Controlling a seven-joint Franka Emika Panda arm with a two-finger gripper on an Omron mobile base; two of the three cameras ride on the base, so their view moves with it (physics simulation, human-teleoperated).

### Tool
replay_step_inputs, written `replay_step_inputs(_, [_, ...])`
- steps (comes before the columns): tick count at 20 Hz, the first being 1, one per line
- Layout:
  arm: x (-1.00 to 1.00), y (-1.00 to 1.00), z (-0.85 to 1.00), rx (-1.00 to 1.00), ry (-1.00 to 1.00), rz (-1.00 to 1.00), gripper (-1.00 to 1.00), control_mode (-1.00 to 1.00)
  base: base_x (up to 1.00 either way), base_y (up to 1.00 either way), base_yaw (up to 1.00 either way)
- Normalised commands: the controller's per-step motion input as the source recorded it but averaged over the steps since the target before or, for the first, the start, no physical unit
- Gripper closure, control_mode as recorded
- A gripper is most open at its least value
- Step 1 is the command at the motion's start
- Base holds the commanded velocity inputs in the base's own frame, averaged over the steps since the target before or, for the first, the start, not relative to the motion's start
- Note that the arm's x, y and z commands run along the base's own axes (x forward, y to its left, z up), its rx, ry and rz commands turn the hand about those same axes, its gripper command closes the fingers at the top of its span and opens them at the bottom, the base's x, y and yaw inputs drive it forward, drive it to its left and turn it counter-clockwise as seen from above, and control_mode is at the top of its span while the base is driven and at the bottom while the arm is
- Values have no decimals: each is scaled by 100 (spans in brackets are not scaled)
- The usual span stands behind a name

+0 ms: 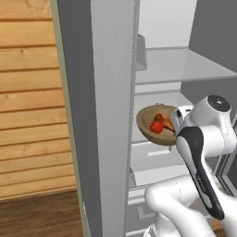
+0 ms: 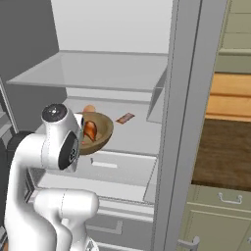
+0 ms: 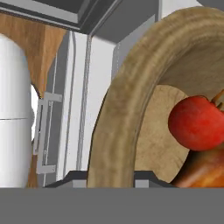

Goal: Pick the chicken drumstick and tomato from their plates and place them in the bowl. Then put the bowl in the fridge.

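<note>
The bowl point(image 1: 156, 125) looks like stiff, thick-rimmed wood, light enough for one arm but loose-loaded, so it probably handles best held by the rim and kept level. It is carried tilted at the end effector point(image 3: 111, 181), inside the open fridge point(image 1: 99, 115), above a pale shelf point(image 2: 132, 135). The fingers seem to pinch the rim close to the hand camera, though how tightly I cannot tell. Just beyond the end effector, inside the bowl, the tomato point(image 3: 197, 123) rests against the chicken drumstick point(image 3: 205, 173); the tomato is round and glossy, likely to roll out if tipped further.
</note>
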Motion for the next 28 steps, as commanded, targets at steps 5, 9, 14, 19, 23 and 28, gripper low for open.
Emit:
replay_step_inputs(5, [91, -1, -28, 5, -9, 0, 100, -100, 0, 0, 0])
replay_step_inputs(9, [70, -17, -37, 5, 0, 0, 100, -100, 0, 0, 0])
replay_step_inputs(14, [60, -14, -33, 0, 1, 1, 100, -100, 0, 0, 0])
replay_step_inputs(19, [49, -1, -9, 0, 0, 1, 100, -100, 0, 0, 0])
replay_step_inputs(23, [19, 0, -11, 0, 0, 1, 100, -100, 0, 0, 0])
replay_step_inputs(28, [12, 0, -7, 0, -4, 3, 100, -100, 0, 0, 0])
